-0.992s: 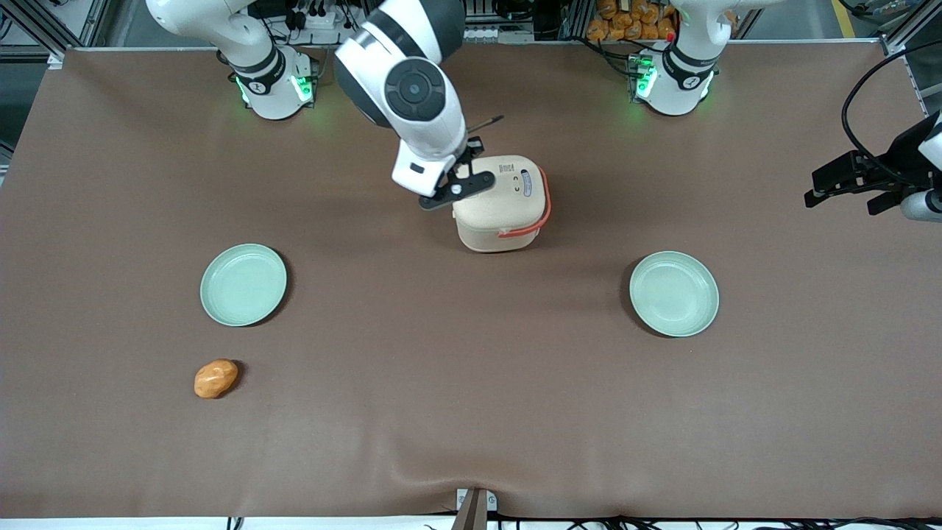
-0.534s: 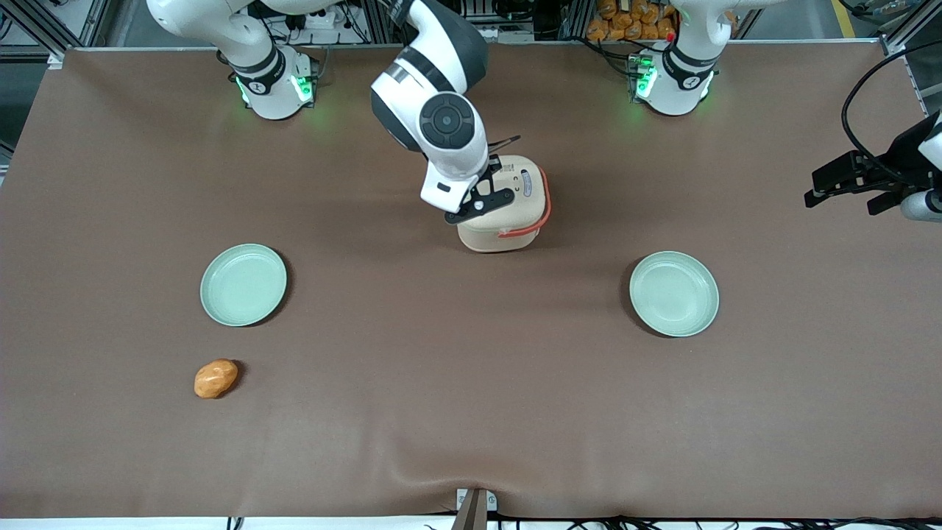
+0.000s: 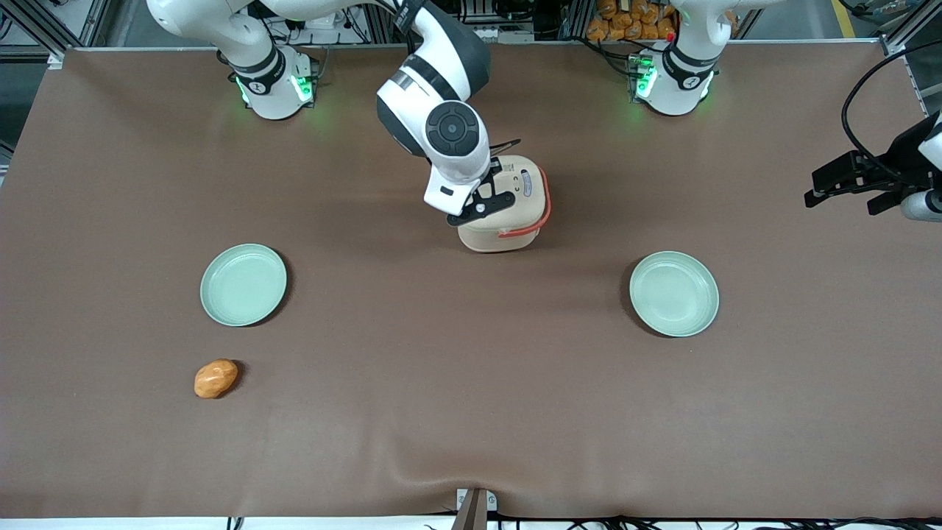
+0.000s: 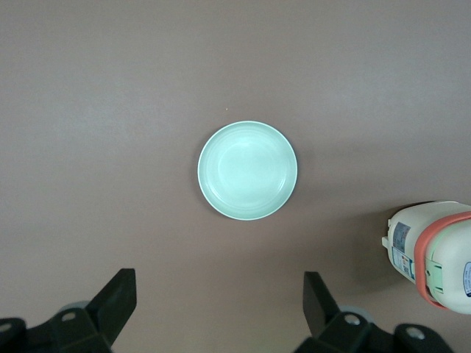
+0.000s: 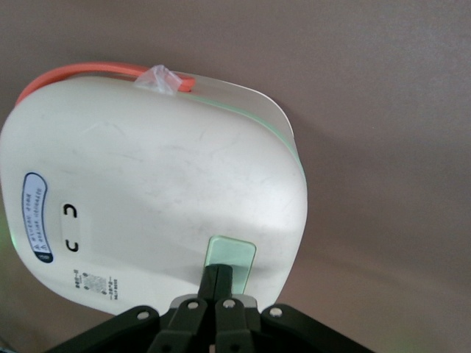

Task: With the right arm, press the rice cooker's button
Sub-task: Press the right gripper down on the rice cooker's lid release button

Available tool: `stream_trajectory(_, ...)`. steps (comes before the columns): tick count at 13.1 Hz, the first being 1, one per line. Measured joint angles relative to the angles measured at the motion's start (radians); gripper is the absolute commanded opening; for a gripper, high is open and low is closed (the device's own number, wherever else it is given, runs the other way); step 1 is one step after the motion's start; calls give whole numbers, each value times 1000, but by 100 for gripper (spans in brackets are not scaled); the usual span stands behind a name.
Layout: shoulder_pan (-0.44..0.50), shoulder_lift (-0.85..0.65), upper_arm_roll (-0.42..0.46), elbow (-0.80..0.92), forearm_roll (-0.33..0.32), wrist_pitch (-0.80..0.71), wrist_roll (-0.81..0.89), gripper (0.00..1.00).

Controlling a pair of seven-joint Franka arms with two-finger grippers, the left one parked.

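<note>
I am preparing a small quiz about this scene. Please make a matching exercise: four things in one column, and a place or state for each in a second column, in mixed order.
Things:
1. rice cooker
2. gripper
3. potato
4. pale green button

Places or states:
A. nearest the front camera, beside a green plate
B. fingers shut together
C. lid closed, between the two plates
D. on the cooker lid, at the fingertips

Pairs: 1-C, 2-B, 3-A, 4-D

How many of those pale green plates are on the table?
2. One plate lies toward the working arm's end, near an orange lump. The other plate lies toward the parked arm's end. Between them stands the rice cooker, with the shut pincer at its button. None seems hidden.
</note>
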Motion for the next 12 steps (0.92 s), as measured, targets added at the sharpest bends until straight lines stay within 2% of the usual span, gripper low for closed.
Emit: stream_trajectory(12,2,7,0,0,-2,9,0,0)
